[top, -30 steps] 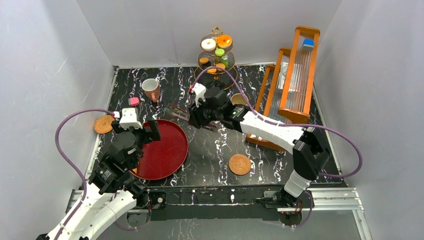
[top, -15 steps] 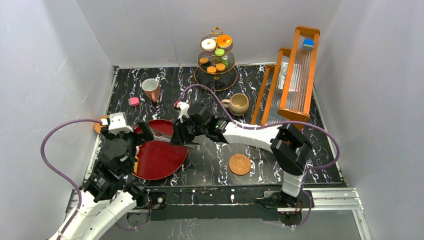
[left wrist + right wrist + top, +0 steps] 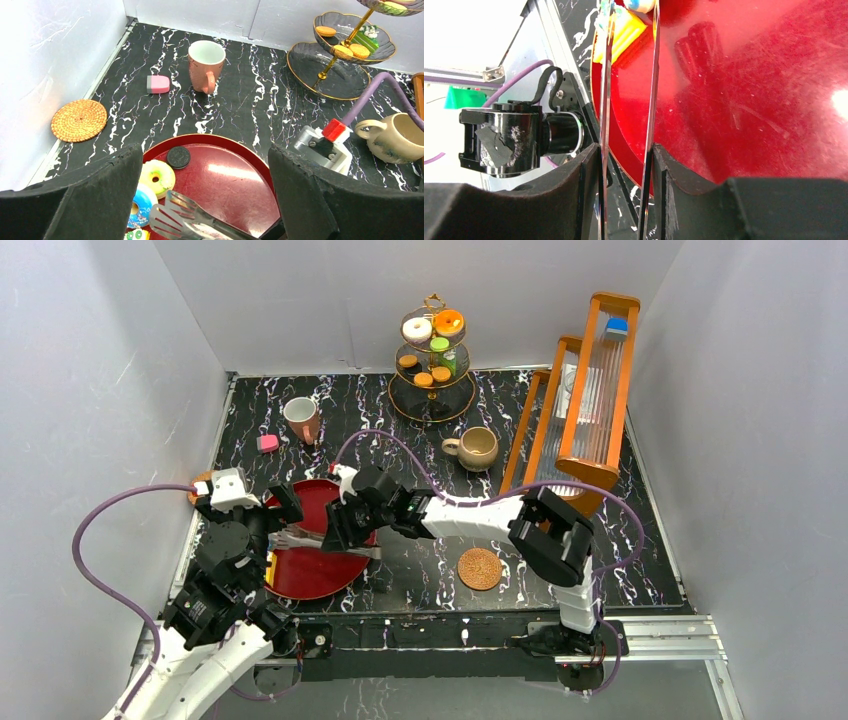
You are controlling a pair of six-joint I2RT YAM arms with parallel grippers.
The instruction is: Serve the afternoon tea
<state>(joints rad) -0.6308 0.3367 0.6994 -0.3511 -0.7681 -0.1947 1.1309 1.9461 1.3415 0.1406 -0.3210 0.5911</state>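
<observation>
My right gripper (image 3: pixel 345 525) (image 3: pixel 626 190) is shut on the handle end of metal tongs (image 3: pixel 185 217) (image 3: pixel 651 100). Their tips reach over the red tray (image 3: pixel 325 575) (image 3: pixel 235 180) towards toy pastries at its left side: a yellow donut (image 3: pixel 156 177), a blue donut (image 3: pixel 141 212) and a dark cookie (image 3: pixel 178 156). My left gripper (image 3: pixel 250 510) (image 3: pixel 205 197) hangs open above the tray, holding nothing. The gold three-tier stand (image 3: pixel 432 360) (image 3: pixel 345 50) carries several pastries. A white-lined pink mug (image 3: pixel 302 418) (image 3: pixel 206 65) and a beige mug (image 3: pixel 477 447) (image 3: pixel 395 137) stand upright.
A pink pastry (image 3: pixel 267 443) (image 3: pixel 158 83) lies near the pink mug. One woven coaster (image 3: pixel 479 568) lies front centre, another (image 3: pixel 79 120) by the left wall. A wooden rack (image 3: pixel 585 390) fills the right back. White walls close in on three sides.
My right arm has swung the tongs left and nearer, from mid-table to over the tray. My left arm has drawn back slightly, still open.
</observation>
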